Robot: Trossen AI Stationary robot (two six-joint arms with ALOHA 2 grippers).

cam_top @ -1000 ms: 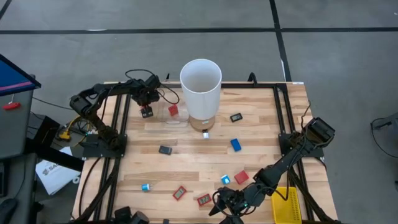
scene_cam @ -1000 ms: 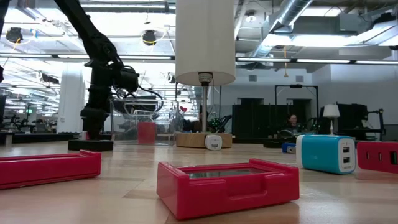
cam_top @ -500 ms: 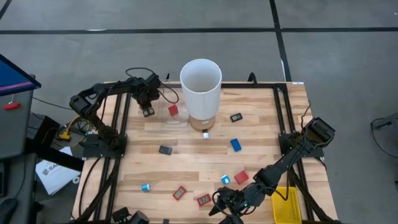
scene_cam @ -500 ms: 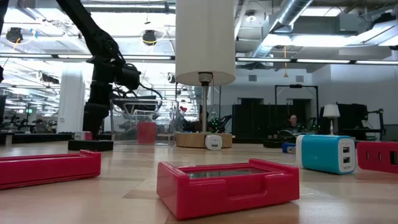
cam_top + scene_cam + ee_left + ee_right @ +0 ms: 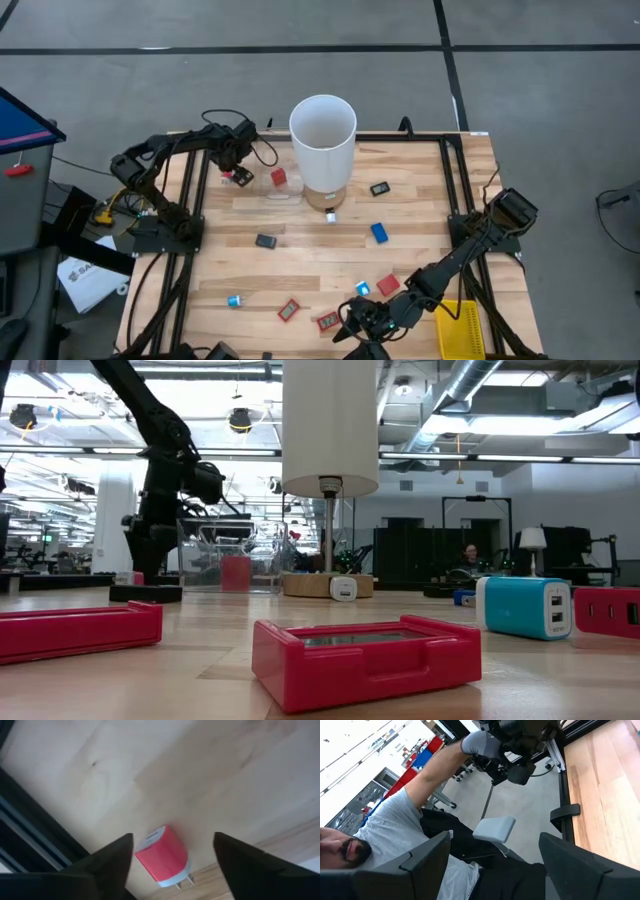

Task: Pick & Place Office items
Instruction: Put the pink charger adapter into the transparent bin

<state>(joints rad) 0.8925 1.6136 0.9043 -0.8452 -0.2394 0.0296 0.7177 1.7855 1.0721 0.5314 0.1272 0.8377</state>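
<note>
Pale wood makes up the desk point(image 5: 420, 215), and most of the office items lie loose on it, spread between the tall white cylinder point(image 5: 322, 135) at the back and the near edge. Two flat red pieces point(image 5: 289, 310) sit near the front beside a blue-and-white block point(image 5: 363, 288), a blue block point(image 5: 379, 232) lies mid-desk, and a dark piece point(image 5: 265, 240) rests left of centre.

The left jaws point(image 5: 172, 851) hang spread over a red charger block point(image 5: 161, 853) at the back-left corner of the desk, close to the frame rail. The block lies on the wood between the fingers, not gripped. To take it cleanly, the arm would best come down square over the body, keep clear of the two metal prongs at its white end, and close across its narrow sides.

The right jaws point(image 5: 362, 322) stand open at the front edge, tilted up and away from the desk, beside the yellow mesh basket point(image 5: 461, 330).

The high view places every piece, yet shows the charger block only as a red speck under the left arm. The left wrist view gives its prongs and its lie. The low view shows a clear box point(image 5: 228, 557) with a red piece inside, and the right wrist view shows only a person point(image 5: 420, 815) beyond the desk.
</note>
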